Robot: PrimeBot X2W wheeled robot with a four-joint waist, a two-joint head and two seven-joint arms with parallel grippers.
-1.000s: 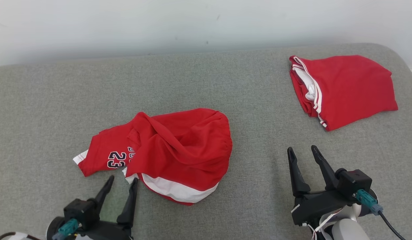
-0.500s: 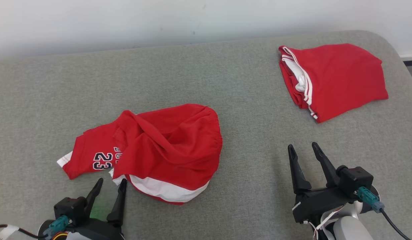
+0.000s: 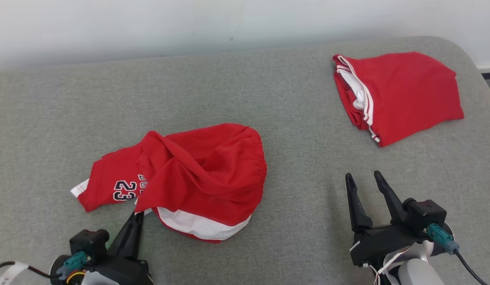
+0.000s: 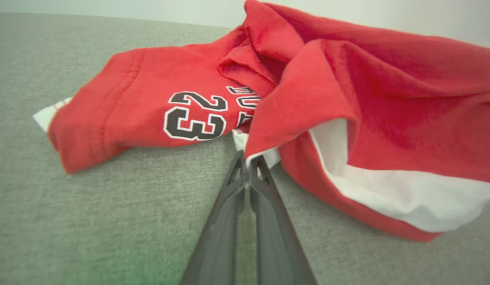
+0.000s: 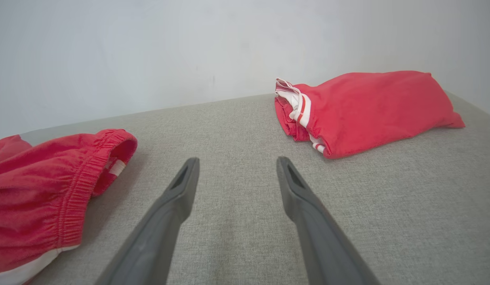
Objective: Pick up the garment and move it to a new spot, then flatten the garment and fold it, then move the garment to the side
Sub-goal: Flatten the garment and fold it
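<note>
The garment (image 3: 205,174) is a crumpled pair of red shorts with white trim and a black "23", lying left of centre on the grey padded surface (image 3: 300,130). My left gripper (image 3: 137,215) is at its near edge, fingers pressed together on a white hem corner. The left wrist view shows the same pinch: the left gripper (image 4: 248,156) meets that white corner of the garment (image 4: 367,99). My right gripper (image 3: 363,178) stands open over bare surface at the lower right, holding nothing. In the right wrist view the right gripper (image 5: 237,166) has the garment's elastic waistband (image 5: 82,174) to its left.
A second red garment (image 3: 403,93), folded with white stripes along its edge, lies at the far right corner, also seen as the folded garment (image 5: 367,107). A pale wall (image 3: 229,23) runs behind the surface. The surface's rounded right corner (image 3: 472,59) drops off to the floor.
The left gripper's fingers have closed from wide open, with the tips now at the garment's white hem corner. The head camera shifted a little. The right gripper stays open in place.
</note>
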